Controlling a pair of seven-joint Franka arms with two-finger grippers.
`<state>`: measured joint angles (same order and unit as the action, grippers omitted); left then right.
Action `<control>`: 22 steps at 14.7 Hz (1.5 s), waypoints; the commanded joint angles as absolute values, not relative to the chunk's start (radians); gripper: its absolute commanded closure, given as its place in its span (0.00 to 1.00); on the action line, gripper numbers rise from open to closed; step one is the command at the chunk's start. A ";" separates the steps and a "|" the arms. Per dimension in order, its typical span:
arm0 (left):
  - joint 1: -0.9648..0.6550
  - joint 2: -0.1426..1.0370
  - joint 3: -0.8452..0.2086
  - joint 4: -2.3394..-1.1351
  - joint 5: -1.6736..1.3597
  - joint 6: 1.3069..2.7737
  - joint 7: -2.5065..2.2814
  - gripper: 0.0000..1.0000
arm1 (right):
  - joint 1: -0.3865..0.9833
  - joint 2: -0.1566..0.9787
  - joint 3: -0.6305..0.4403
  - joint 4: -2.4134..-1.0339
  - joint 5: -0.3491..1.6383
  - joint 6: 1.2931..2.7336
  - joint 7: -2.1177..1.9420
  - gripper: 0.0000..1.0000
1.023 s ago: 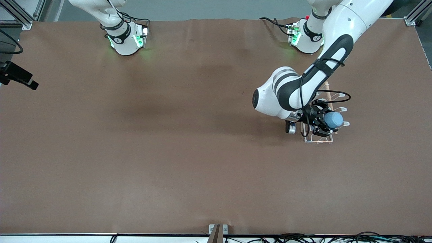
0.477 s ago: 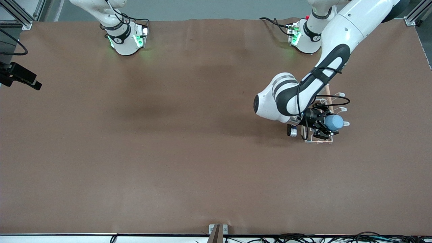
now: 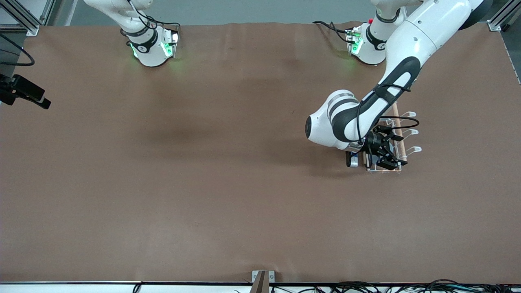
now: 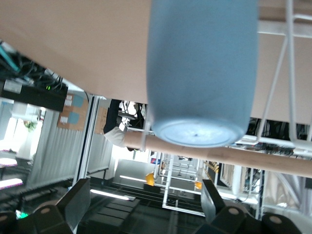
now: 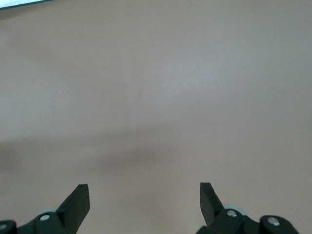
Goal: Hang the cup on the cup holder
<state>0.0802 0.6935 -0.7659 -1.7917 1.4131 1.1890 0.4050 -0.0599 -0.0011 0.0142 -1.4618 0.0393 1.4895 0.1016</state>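
The light blue cup (image 4: 202, 73) hangs mouth-first on a prong of the white wire cup holder (image 3: 410, 132), its closed bottom toward the wrist camera and the wooden rod (image 4: 243, 158) running just beside it. In the front view the cup is mostly hidden under the left wrist. My left gripper (image 3: 386, 156) (image 4: 144, 204) is open and empty over the rack's end nearer the front camera, and its fingers stand clear of the cup. My right gripper (image 5: 144, 202) is open and empty over bare table and waits.
The rack stands on the brown table (image 3: 228, 162) toward the left arm's end. The left arm's elbow (image 3: 325, 124) hangs over the table beside the rack. The black device (image 3: 24, 93) at the left edge of the front view is my right gripper, held high above the table.
The left gripper opened and let go of the cup, then drew back a little. The cup, earlier plain between the fingers in the front view, now sits on the rack.
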 commanded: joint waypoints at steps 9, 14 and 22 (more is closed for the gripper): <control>0.029 0.612 -0.899 -1.370 0.990 1.164 -0.386 0.00 | -0.048 0.001 0.000 -1.486 0.021 1.509 0.074 0.00; 0.057 0.554 -0.920 -1.261 0.881 1.178 -0.664 0.00 | -0.044 0.009 0.002 -1.496 0.000 1.540 0.072 0.01; 0.264 0.364 -0.936 -1.220 0.559 1.250 -0.634 0.00 | -0.044 0.015 0.002 -1.494 -0.015 1.571 0.066 0.01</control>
<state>0.2212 0.4095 -0.9266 -1.2068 0.6181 1.2347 -0.6448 -0.0531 0.0175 0.0069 -1.4858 0.0095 1.5562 0.0752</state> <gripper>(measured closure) 0.000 0.004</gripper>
